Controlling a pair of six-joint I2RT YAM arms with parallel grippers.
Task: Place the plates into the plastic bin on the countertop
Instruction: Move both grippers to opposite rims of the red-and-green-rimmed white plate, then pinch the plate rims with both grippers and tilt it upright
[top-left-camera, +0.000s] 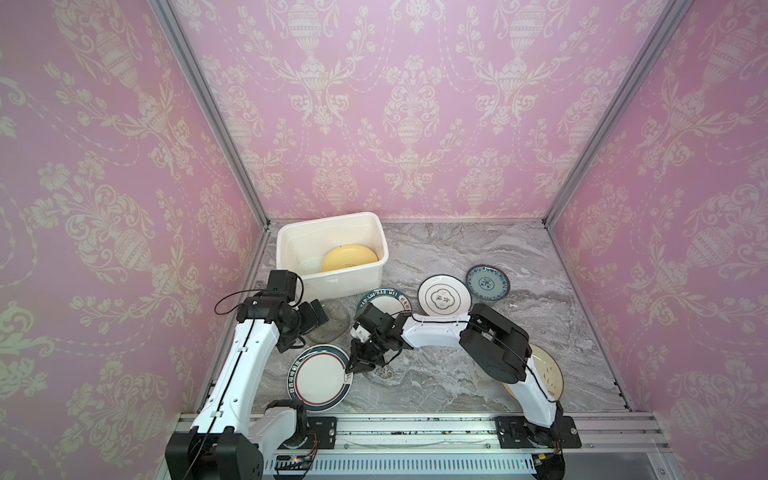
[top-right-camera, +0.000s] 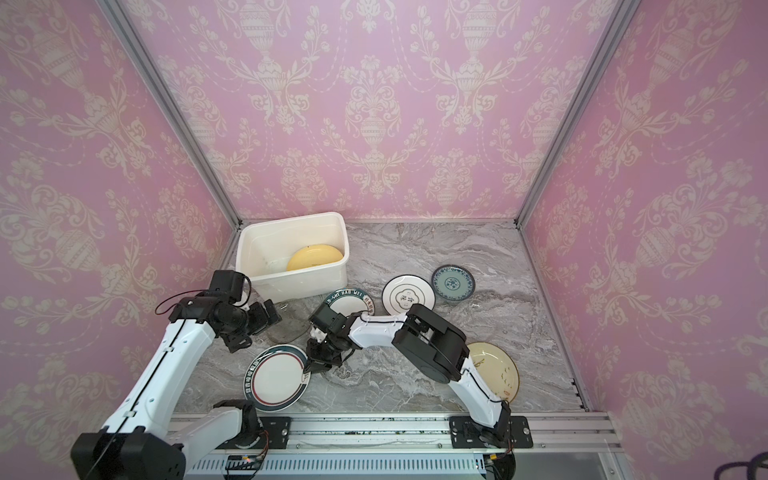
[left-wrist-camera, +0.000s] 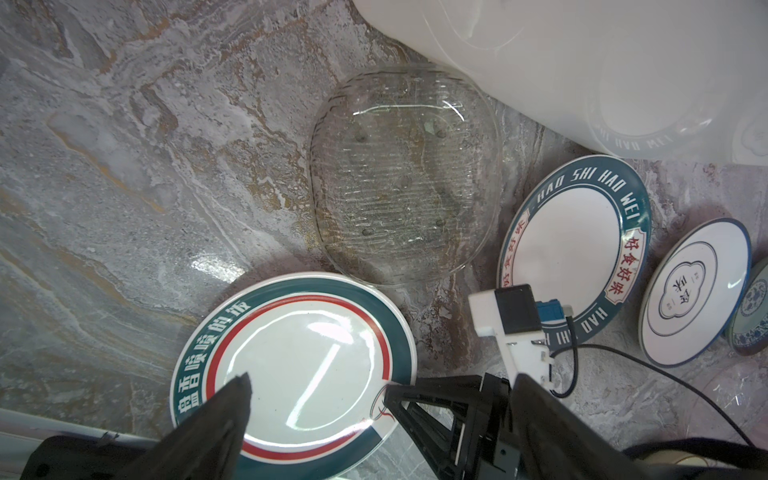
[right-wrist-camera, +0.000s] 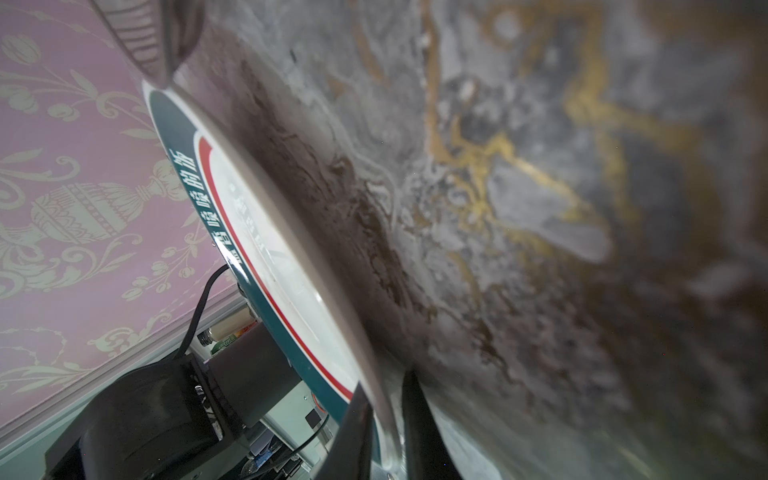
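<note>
The right end effector (top-left-camera: 353, 368) is clamped on the edge of the teal-rimmed plate (top-left-camera: 318, 376), a finger on each side of the rim. I'd guess that is because a plate lying flat on the tabletop (top-left-camera: 436, 374) offers no other hold. The left end effector (top-left-camera: 318, 318) hangs wide open by the glass plate (top-left-camera: 337, 328), holding nothing. One yellow plate (top-left-camera: 349, 259) already lies in the plastic bin (top-left-camera: 286, 245).

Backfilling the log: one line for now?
right gripper: shut on red-ringed plate rim | left gripper: open, empty | plastic bin: yellow plate inside
</note>
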